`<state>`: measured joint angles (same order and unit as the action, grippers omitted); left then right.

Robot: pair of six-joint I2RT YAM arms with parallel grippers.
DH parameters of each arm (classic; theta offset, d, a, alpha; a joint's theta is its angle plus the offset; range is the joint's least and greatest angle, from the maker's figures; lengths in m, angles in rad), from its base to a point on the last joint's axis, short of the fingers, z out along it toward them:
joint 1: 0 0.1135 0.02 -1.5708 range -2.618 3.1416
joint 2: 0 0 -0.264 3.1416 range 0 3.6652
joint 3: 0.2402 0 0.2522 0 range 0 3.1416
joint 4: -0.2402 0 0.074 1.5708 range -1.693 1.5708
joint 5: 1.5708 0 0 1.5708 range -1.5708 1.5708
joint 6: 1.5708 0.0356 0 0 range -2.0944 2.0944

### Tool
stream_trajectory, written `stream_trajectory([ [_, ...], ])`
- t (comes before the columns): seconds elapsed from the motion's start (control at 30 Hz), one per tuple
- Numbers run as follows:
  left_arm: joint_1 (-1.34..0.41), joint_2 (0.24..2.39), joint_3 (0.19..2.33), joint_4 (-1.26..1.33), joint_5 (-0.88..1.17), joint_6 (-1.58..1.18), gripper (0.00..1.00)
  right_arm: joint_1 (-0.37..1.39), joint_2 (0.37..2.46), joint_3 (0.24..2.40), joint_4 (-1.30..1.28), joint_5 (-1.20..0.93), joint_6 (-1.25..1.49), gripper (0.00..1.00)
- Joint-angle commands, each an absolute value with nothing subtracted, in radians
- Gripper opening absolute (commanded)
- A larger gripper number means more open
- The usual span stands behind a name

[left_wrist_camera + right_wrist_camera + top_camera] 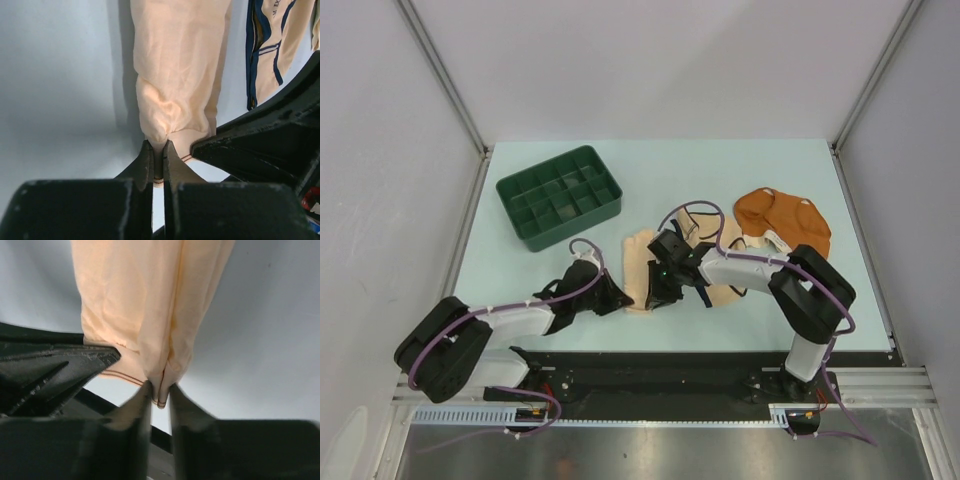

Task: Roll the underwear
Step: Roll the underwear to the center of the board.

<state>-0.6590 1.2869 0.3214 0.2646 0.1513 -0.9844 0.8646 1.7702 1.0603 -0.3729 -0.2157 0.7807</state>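
Pinching peach underwear point(175, 75) hem: left hand point(158, 148) clamped tight, right hand point(160, 390) gripping alongside.

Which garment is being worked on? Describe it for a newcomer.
On the pale table, right of the green tray, lie three garments. It is the leftmost, a pale peach garment whose near edge the left gripper and right gripper pinch; its neighbours are a dark-trimmed cream garment and a rust-orange garment.
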Motion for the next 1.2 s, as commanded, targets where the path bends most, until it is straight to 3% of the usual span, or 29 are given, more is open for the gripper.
stream_trajectory([
  [0.0, -0.650, 1.299, 0.403, 0.177, 0.210, -0.913, 0.00, 0.844, 1.665, 1.058, -0.408, -0.152, 0.625, 0.44],
  [0.07, -0.631, 1.311, 0.423, 0.143, 0.242, -0.899, 0.01, 0.841, 1.610, 1.058, -0.422, -0.127, 0.575, 0.57],
  [0.3, -0.572, 1.283, 0.462, 0.017, 0.327, -0.848, 0.00, 0.926, 1.480, 1.057, -0.391, -0.014, 0.286, 0.66],
  [0.8, -0.456, 1.259, 0.459, -0.110, 0.574, -0.864, 0.00, 1.334, 1.489, 0.916, -0.039, 0.385, 0.032, 0.67],
  [1.17, -0.413, 1.269, 0.442, -0.133, 0.689, -0.902, 0.00, 1.497, 1.658, 0.899, 0.117, 0.604, 0.003, 0.66],
])
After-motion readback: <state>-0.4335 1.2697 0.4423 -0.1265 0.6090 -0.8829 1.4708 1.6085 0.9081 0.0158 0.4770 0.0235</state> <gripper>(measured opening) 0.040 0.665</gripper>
